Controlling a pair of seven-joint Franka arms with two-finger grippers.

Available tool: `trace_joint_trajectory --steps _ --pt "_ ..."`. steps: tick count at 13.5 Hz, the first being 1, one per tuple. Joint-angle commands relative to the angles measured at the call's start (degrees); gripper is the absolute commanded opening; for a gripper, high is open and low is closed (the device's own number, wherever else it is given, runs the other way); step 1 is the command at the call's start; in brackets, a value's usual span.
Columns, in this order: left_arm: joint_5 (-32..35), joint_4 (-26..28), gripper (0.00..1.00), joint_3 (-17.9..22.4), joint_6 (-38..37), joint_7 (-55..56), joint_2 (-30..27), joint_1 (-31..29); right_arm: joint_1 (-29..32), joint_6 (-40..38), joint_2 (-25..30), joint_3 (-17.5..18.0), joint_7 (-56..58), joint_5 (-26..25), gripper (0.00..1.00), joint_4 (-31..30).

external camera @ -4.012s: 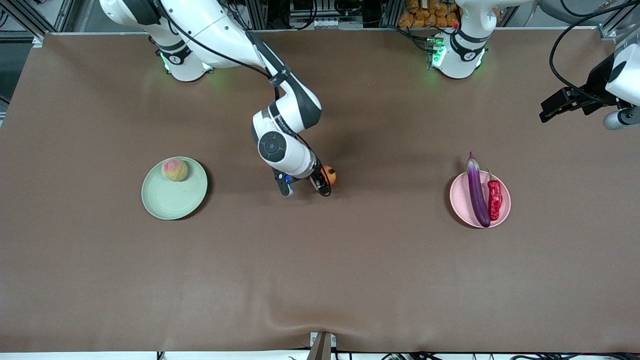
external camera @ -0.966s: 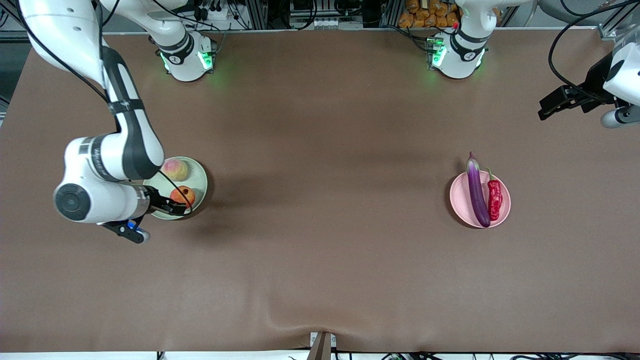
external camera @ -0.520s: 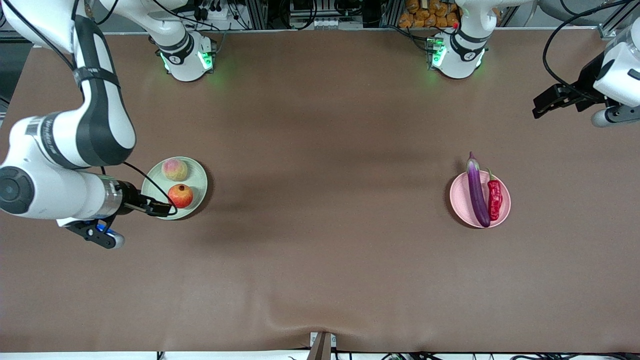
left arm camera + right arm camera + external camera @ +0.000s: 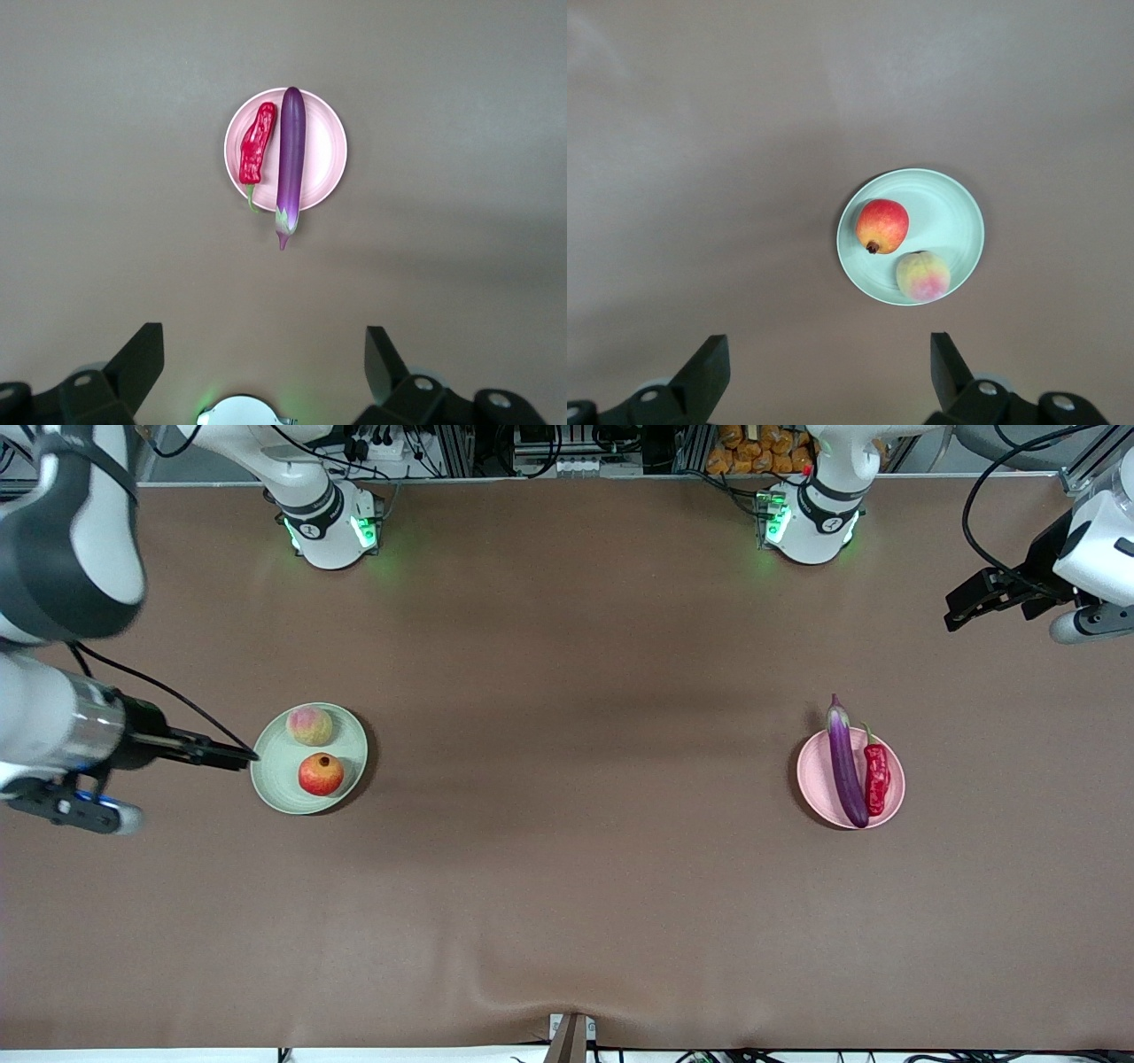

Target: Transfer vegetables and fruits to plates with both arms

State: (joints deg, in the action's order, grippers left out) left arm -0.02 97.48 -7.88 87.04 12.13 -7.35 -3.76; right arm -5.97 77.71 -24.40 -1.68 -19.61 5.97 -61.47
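1. Brown cloth-covered counter [image 4: 567, 886], with a slight wrinkle at the edge nearest the front camera; both robot bases are lit green along the top of the front view
2. Pale green plate [image 4: 282, 788] is set toward the right arm's end of the counter. Two fruits are carried on it: peach [image 4: 309, 725] and pomegranate-like fruit [image 4: 321, 774], the latter nearer the front camera, the two just beside each other
3. Pale pink plate [image 4: 819, 784] is set toward the left arm's end. Eggplant [image 4: 845, 763] and chili pepper [image 4: 876, 778] are laid on it side by side, the eggplant's tip overhanging the rim
4. Right gripper [image 4: 828, 372] is held up over the counter just beside the green plate; its jaws are seen spread wide and empty in the right wrist view
5. Left gripper [image 4: 264, 363] is held high over the left arm's end of the counter, well apart from the pink plate; jaws likewise released, nothing held
6. All four items are judged placed; the transfer appears finished
7. Handling judged: fruits round, likely to roll, best taken across the widest part. Eggplant glossy, probably slippery, best taken mid-length. Chili light, wrinkled, best gripped at the body, not the thin stem
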Motion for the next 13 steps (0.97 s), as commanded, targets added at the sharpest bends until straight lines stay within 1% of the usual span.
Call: trace_joint_trajectory --steps 1,3,5,7,10,13 --pt "-0.9 0.3 1.0 0.1 0.8 -2.0 -1.6 -0.5 2.7 -1.7 4.0 0.8 2.4 0.4 1.0 -0.5" --pt "-1.0 0.8 1.0 0.1 0.9 -2.0 -2.2 -0.6 3.9 -2.7 6.5 0.8 4.1 0.4 1.0 -1.2" --pt "-1.0 1.4 1.0 0.1 0.9 -2.1 -2.8 -1.0 4.0 -3.2 9.4 0.7 13.6 0.0 1.0 -2.1" --pt "-1.0 1.8 1.0 0.0 1.0 -2.1 -3.1 -1.0 4.6 -2.7 13.2 0.7 14.1 -0.6 1.0 -5.4" --pt "-1.0 2.4 1.0 0.0 1.1 -2.4 -4.0 -1.0 4.5 -1.9 17.4 2.2 13.5 -4.4 1.0 -9.8" --pt "-1.0 3.2 1.0 0.0 1.2 -2.5 -4.9 -1.0 5.2 -0.5 22.7 2.2 13.6 -4.4 1.0 -16.8"
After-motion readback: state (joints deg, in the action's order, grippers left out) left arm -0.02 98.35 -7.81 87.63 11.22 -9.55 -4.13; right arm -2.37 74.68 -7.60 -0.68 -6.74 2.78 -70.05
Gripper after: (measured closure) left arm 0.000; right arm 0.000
